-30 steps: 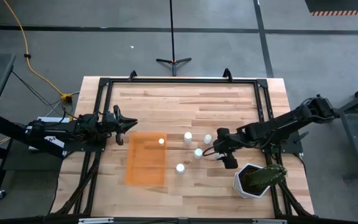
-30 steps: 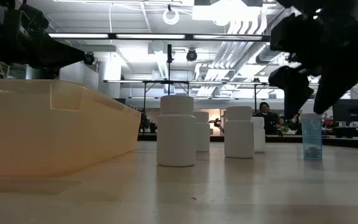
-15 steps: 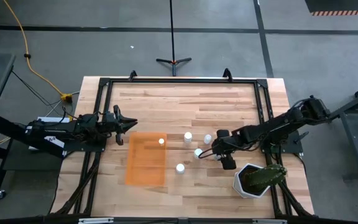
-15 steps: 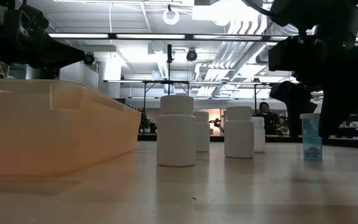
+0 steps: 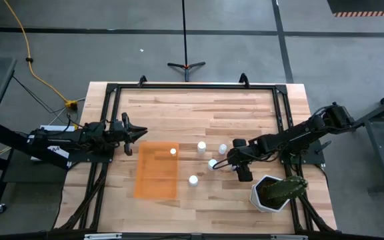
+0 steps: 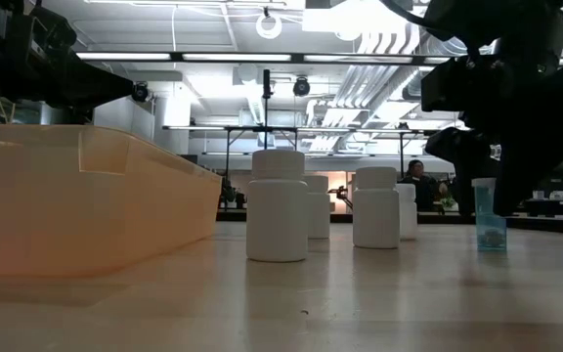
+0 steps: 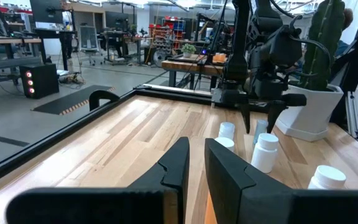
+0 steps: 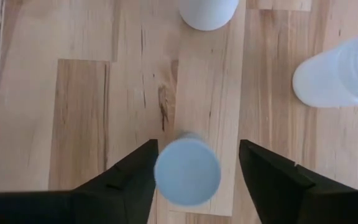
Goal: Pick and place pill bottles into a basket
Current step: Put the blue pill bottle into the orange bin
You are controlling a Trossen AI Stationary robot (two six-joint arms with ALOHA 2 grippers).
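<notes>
**Right gripper straddles a pill bottle beside the orange basket**

While the left arm waits off the basket's far-from-pot side, the high view shows the orange basket (image 5: 157, 171) lying flat on the wooden table (image 5: 179, 107), with one pill bottle (image 5: 173, 151) standing inside it at the corner nearest the other bottles. Five more pill bottles stand on the table between the basket and the white plant pot (image 5: 270, 193). The right gripper (image 5: 220, 163) sits over the bottle (image 5: 213, 164) closest to the pot. The left gripper (image 5: 137, 133) hangs just beyond the basket's edge, on the side away from the pot.

From the low view, the basket wall (image 6: 86, 200) fills one side, and the white bottles stand in a cluster just beside it. The right gripper (image 6: 487, 166) hangs above the table past that cluster, well apart from the basket.

Through the left wrist view, the left gripper (image 7: 194, 163) has its fingers drawn nearly together around nothing. Beyond it, the right arm reaches down among the bottles, with the plant pot (image 7: 309, 115) just behind.

Seen through the right wrist view, the right gripper (image 8: 194, 168) is spread wide, a finger on each side of a bottle cap (image 8: 187, 171), with a gap on one side, so it grasps nothing.
</notes>
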